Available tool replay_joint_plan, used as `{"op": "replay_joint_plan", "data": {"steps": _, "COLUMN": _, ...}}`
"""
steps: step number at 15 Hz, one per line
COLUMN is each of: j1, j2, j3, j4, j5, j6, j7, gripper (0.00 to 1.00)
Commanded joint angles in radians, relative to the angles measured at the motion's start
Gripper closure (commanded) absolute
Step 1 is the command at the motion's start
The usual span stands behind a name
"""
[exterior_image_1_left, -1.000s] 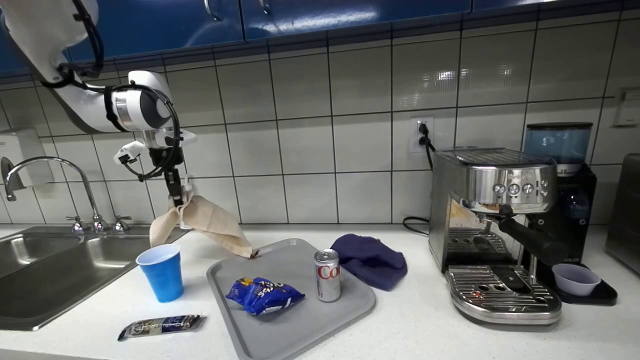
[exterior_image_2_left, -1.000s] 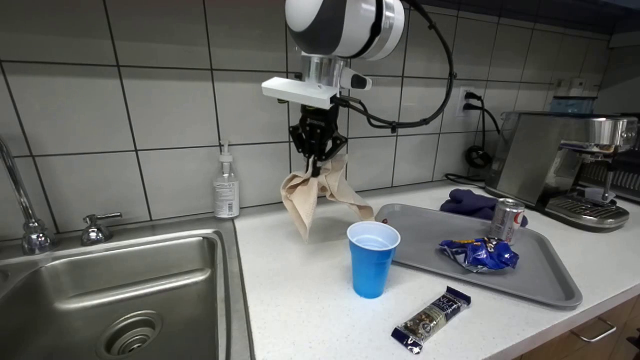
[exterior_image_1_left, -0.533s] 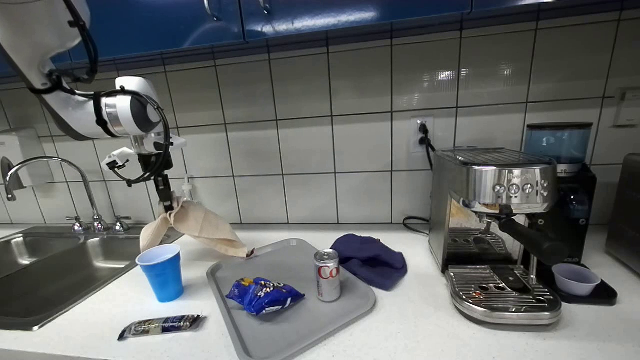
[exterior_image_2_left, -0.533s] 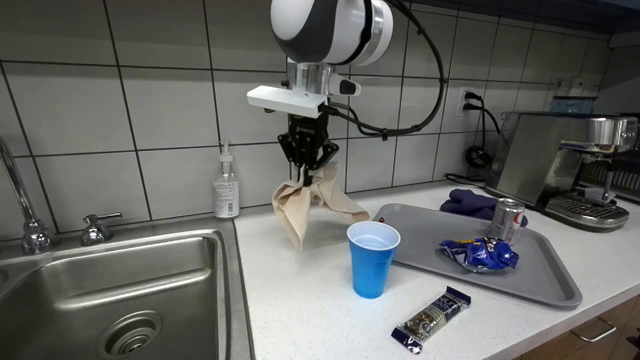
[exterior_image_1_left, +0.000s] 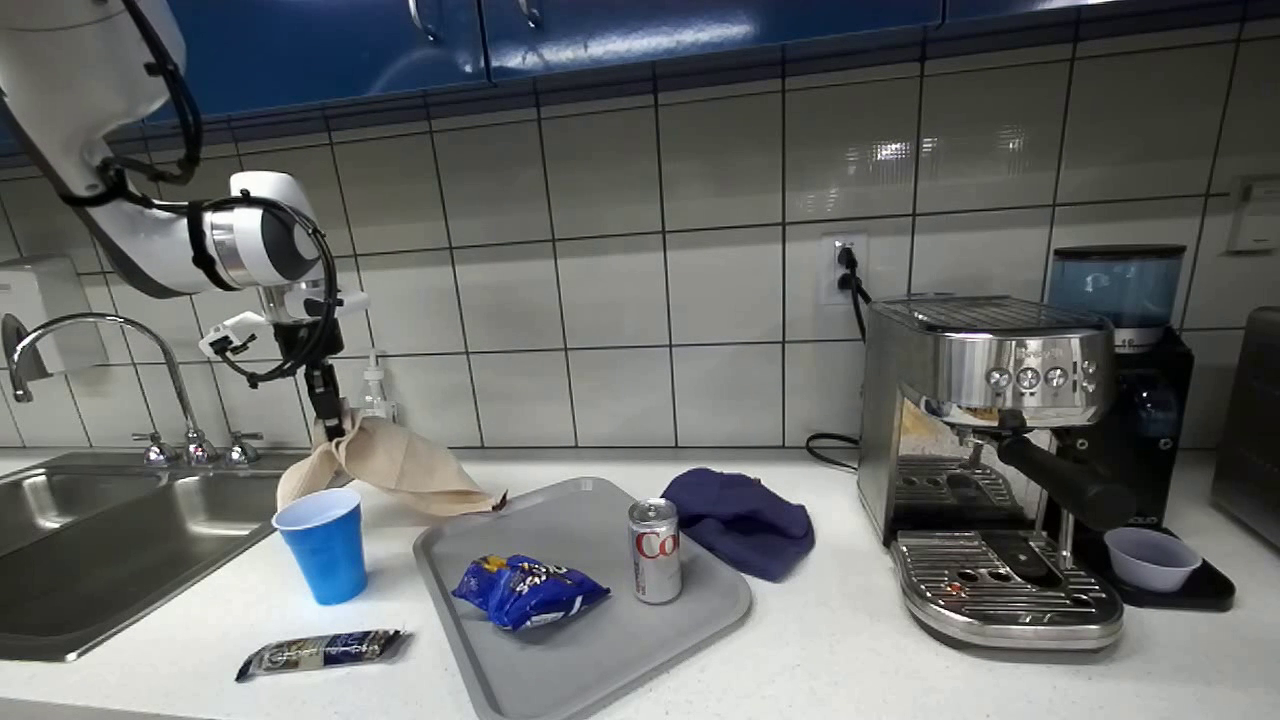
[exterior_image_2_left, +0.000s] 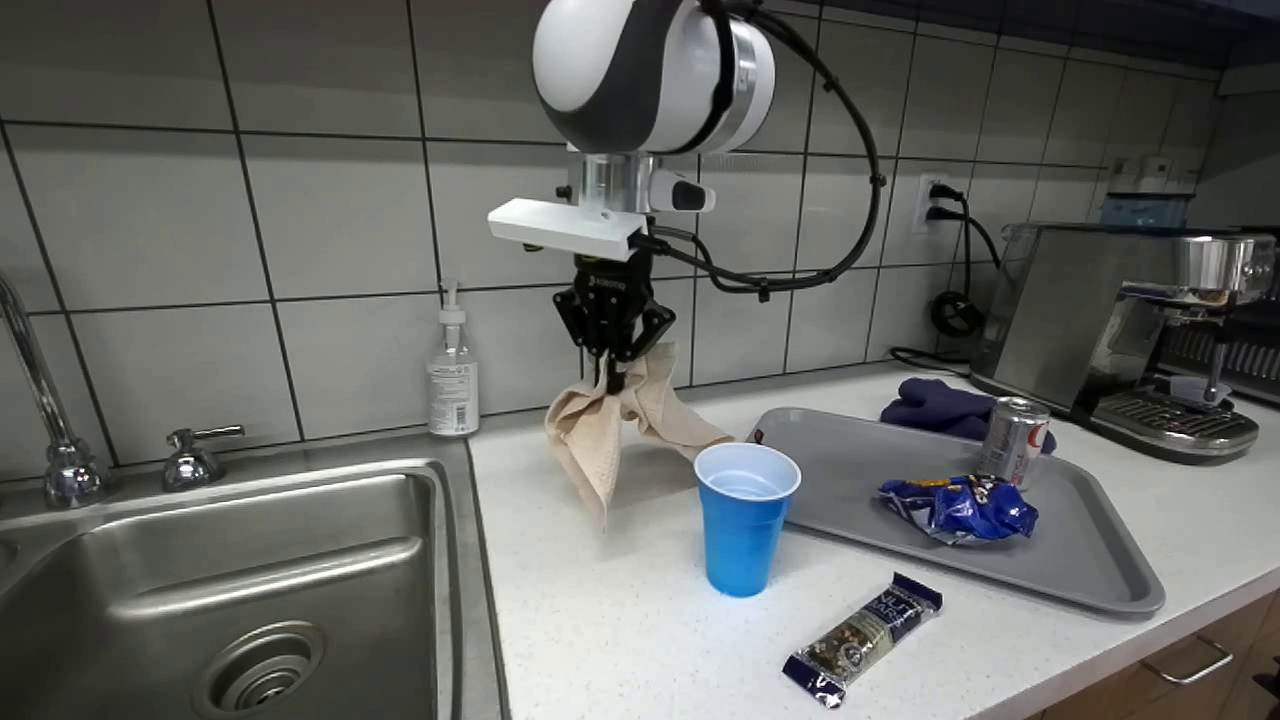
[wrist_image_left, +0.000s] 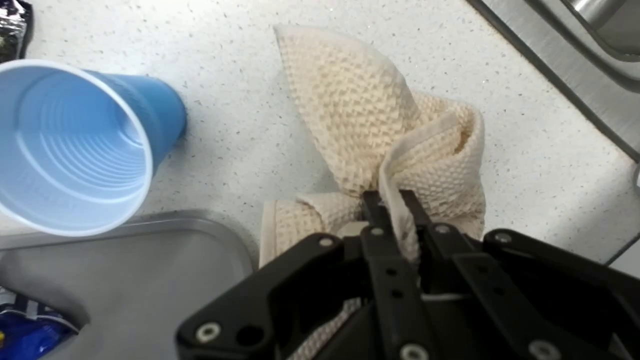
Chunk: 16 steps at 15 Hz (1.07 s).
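A beige waffle-weave towel (wrist_image_left: 345, 100) is pinched by my gripper (wrist_image_left: 392, 197), a folded edge of it running up between the fingers. In both exterior views the gripper (exterior_image_1_left: 333, 430) points down over the counter, between sink and tray. The towel (exterior_image_2_left: 585, 435) hangs from it in two wings, and one corner reaches the rim of the grey tray (exterior_image_1_left: 560, 675). A blue cup (exterior_image_2_left: 740, 545) stands upright in front of the towel, apart from the gripper. The inner faces of the fingertips are hidden by the cloth.
On the tray are a blue snack bag (exterior_image_1_left: 535, 592) and a silver can (exterior_image_1_left: 655, 555). A nut bar (exterior_image_2_left: 865, 640) lies near the cup. Behind the tray is a purple cloth (exterior_image_1_left: 740, 520); an espresso machine (exterior_image_1_left: 985, 360), soap bottle (exterior_image_2_left: 453, 385) and sink (exterior_image_2_left: 270, 570) stand around.
My gripper has come down and a little towards the sink, carrying the towel lower; its hanging corner has dropped nearer the counter. The cup, tray and other items have stayed put.
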Motion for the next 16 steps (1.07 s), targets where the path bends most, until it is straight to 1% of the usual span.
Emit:
{"op": "replay_joint_plan", "data": {"steps": 1, "j1": -0.001, "j2": 0.012, "j3": 0.006, "j4": 0.039, "j5": -0.019, "j6": -0.038, "j7": 0.037, "gripper": 0.97}}
{"op": "replay_joint_plan", "data": {"steps": 5, "j1": -0.001, "j2": 0.014, "j3": 0.006, "j4": 0.046, "j5": -0.019, "j6": -0.043, "j7": 0.037, "gripper": 0.97}}
{"op": "replay_joint_plan", "data": {"steps": 6, "j1": -0.002, "j2": 0.015, "j3": 0.006, "j4": 0.049, "j5": -0.017, "j6": -0.051, "j7": 0.037, "gripper": 0.64}}
{"op": "replay_joint_plan", "data": {"steps": 7, "j1": -0.001, "j2": 0.015, "j3": 0.006, "j4": 0.050, "j5": -0.017, "j6": -0.052, "j7": 0.039, "gripper": 0.63}}
{"op": "replay_joint_plan", "data": {"steps": 9, "j1": 0.000, "j2": 0.015, "j3": 0.006, "j4": 0.051, "j5": -0.018, "j6": -0.054, "j7": 0.042, "gripper": 0.49}}
{"op": "replay_joint_plan", "data": {"steps": 14, "j1": 0.002, "j2": 0.013, "j3": 0.004, "j4": 0.050, "j5": -0.023, "j6": -0.053, "j7": 0.051, "gripper": 0.11}}
{"op": "replay_joint_plan", "data": {"steps": 15, "j1": 0.002, "j2": 0.012, "j3": 0.003, "j4": 0.048, "j5": -0.024, "j6": -0.052, "j7": 0.054, "gripper": 0.05}}
{"op": "replay_joint_plan", "data": {"steps": 16, "j1": 0.002, "j2": 0.010, "j3": 0.003, "j4": 0.046, "j5": -0.025, "j6": -0.052, "j7": 0.055, "gripper": 0.00}}
